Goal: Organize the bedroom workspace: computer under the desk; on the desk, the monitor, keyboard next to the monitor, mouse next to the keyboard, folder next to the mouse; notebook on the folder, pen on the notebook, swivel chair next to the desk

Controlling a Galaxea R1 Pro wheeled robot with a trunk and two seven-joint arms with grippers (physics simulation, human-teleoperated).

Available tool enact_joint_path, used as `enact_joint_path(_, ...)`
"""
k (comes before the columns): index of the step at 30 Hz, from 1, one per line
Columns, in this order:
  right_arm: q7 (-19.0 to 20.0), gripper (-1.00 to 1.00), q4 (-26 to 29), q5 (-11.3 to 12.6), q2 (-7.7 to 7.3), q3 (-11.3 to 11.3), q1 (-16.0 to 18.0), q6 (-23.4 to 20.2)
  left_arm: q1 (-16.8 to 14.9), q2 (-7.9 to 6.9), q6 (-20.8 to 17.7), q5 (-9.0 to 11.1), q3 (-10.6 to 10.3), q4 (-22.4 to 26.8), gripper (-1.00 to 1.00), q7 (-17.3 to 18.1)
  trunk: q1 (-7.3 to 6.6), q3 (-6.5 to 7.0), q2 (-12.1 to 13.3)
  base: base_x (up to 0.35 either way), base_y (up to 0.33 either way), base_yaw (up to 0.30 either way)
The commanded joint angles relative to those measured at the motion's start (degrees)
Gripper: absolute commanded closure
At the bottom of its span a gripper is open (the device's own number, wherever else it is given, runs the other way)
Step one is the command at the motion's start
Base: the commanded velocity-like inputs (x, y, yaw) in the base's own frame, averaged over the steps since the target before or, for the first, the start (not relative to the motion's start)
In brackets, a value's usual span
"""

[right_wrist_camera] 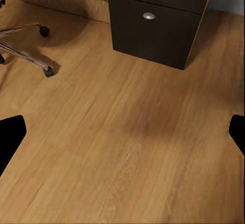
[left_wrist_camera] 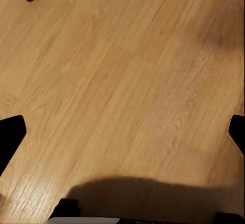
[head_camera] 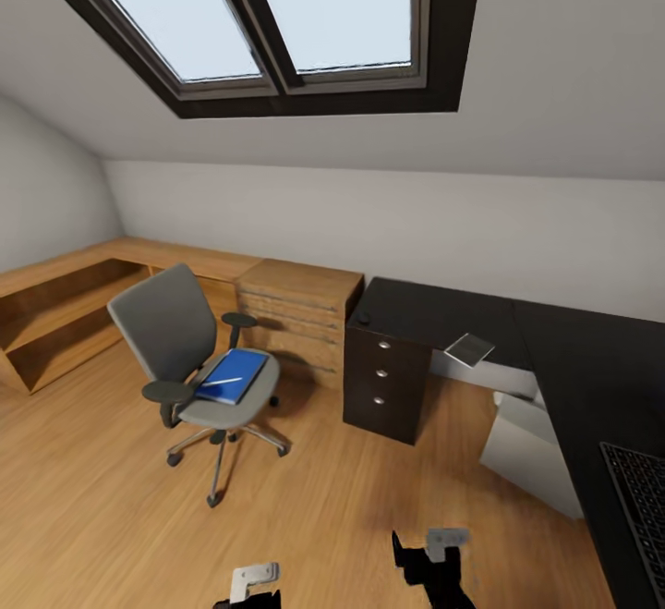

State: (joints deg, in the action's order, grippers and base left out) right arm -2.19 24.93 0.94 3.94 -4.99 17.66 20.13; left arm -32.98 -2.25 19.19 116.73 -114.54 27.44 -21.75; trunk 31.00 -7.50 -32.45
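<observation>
Approaching the swivel chair [head_camera: 189, 359] comes first: the folder [head_camera: 231, 375] lies on its seat, well left of the table [head_camera: 554, 350]. Both grippers' fingers [right_wrist_camera: 11, 137] stand apart, empty; reach in low between the armrests.

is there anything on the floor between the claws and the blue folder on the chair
Nothing visible on the floor: bare wood runs from both claws, left and right, to the swivel chair. The folder lies on the seat between the armrests, with a pen on top of it. The chair's near armrest may crowd a reach from this side.
</observation>
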Motion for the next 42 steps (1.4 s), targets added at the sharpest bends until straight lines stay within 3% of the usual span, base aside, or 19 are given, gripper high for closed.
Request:
enact_joint_path(1, -2.40, -1.00, 3.36, 0.20, -0.04, -0.22, 1.89, -5.72, -0.93, 0.46, 0.36, 0.38, -0.42, 0.19, -1.00, -0.24, 0.06, -0.12, -0.09, 0.322, 0.000, 0.000)
enact_joint_path(3, -5.72, -1.00, 7.39, 0.35, -0.02, -0.16, 6.93, -14.93, -4.36, 0.99, 0.14, 0.41, -0.33, 0.17, -1.00, -0.25, 0.06, -0.12, -0.09, 0.322, 0.000, 0.000)
enact_joint_path(7, -7.38, -1.00, 9.13, 0.50, 0.00, -0.13, 14.05, -21.24, -8.56, 1.29, -0.11, 0.50, -0.04, 0.25, -1.00, -0.35, 0.06, -0.12, -0.09, 0.322, 0.000, 0.000)
enact_joint_path(9, -7.77, -1.00, 9.47, 0.53, 0.03, -0.12, 17.68, -24.50, -11.03, 1.48, -0.82, 0.55, 0.97, 0.55, -1.00, -0.38, 0.06, -0.12, -0.09, 0.322, 0.000, 0.000)
enact_joint_path(11, -8.05, -1.00, 9.79, 0.55, 0.02, -0.10, 21.45, -29.97, -14.48, 1.87, -3.20, 0.45, 4.36, 1.95, -1.00, -0.44, 0.06, -0.12, -0.09, 0.322, 0.000, 0.000)
enact_joint_path(15, -8.21, -1.00, 9.93, 0.49, -0.21, 0.59, 23.33, -33.45, -18.74, 1.49, -4.75, 0.37, 7.37, 4.93, -1.00, -0.66, 0.06, -0.12, -0.09, 0.322, 0.000, 0.000)
enact_joint_path(18, -8.25, -1.00, 9.89, 0.42, -0.70, 1.58, 23.78, -34.39, -22.30, -1.01, -5.10, 0.33, 8.33, 10.32, -1.00, -1.97, 0.06, -0.12, -0.09, 0.322, 0.000, 0.000)
enact_joint_path(19, -8.27, -1.00, 9.91, 0.43, -1.25, 1.98, 23.91, -34.69, -24.67, -5.50, -5.00, -0.11, 9.92, 19.98, -1.00, -4.91, 0.06, -0.12, -0.09, 0.323, 0.000, 0.000)
enact_joint_path(20, -8.27, -1.00, 9.92, 0.44, -1.33, 2.04, 23.93, -34.75, -25.11, -7.04, -4.97, -0.58, 10.72, 23.28, -1.00, -6.09, 0.06, -0.12, -0.09, 0.323, 0.000, 0.000)
enact_joint_path(21, -8.27, -1.00, 9.94, 0.45, -1.43, 2.12, 23.96, -34.83, -25.75, -10.45, -4.96, -2.36, 12.84, 30.66, -1.00, -9.08, 0.06, -0.12, -0.09, 0.325, 0.000, 0.000)
enact_joint_path(22, -8.27, -1.00, 9.94, 0.45, -1.46, 2.15, 23.97, -34.86, -25.97, -12.18, -4.98, -3.71, 14.05, 34.49, -1.00, -10.91, 0.06, -0.12, -0.09, 0.325, 0.000, 0.000)
enact_joint_path(23, -8.27, -1.00, 9.96, 0.46, -1.47, 2.27, 23.99, -34.90, -26.58, -19.50, -5.10, -14.10, 18.78, 49.55, -1.00, -22.08, 0.06, -0.12, -0.09, 0.326, 0.000, 0.000)
enact_joint_path(26, -8.27, -1.00, 9.96, 0.51, -1.40, 2.36, 24.00, -34.77, -26.81, -22.32, -5.11, -19.70, 20.28, 54.84, -1.00, -28.37, 0.06, -0.12, -0.09, 0.327, 0.000, 0.000)
enact_joint_path(27, -8.34, -1.00, 10.02, 2.07, -1.40, 2.60, 24.00, -35.21, -26.91, -23.32, -5.06, -18.17, 18.20, 54.15, -1.00, -30.78, 0.06, -0.12, -0.09, 0.327, 0.000, 0.000)
enact_joint_path(31, -8.44, -1.00, 10.21, 6.29, -1.64, 2.93, 24.00, -36.21, -26.90, -23.42, -5.04, -16.13, 16.81, 53.52, -1.00, -31.40, 0.06, -0.12, -0.09, 0.327, 0.000, 0.000)
enact_joint_path(36, -8.38, -1.00, 10.30, 6.53, -1.65, 2.96, 24.00, -36.22, -26.91, -23.36, -5.04, -16.01, 16.73, 53.51, -1.00, -31.42, 0.06, -0.12, -0.09, 0.327, 0.000, 0.000)
enact_joint_path(37, -8.41, -1.00, 10.25, 6.53, -1.59, 2.85, 24.00, -36.02, -26.91, -19.08, -5.00, -15.89, 15.35, 51.36, -1.00, -31.86, 0.06, -0.12, -0.09, 0.327, 0.000, 0.216)
enact_joint_path(40, -8.42, -1.00, 10.24, 6.52, -1.59, 2.85, 24.00, -35.97, -26.93, -16.43, -4.89, -15.91, 12.98, 47.95, -1.00, -31.83, 0.06, -0.12, -0.09, 0.327, 0.000, 0.242)
enact_joint_path(42, -8.44, -1.00, 10.23, 6.51, -1.61, 2.85, 24.00, -35.96, -26.93, -15.82, -4.83, -15.91, 12.52, 47.19, -1.00, -31.78, 0.06, -0.12, -0.09, 0.327, 0.000, 0.262)
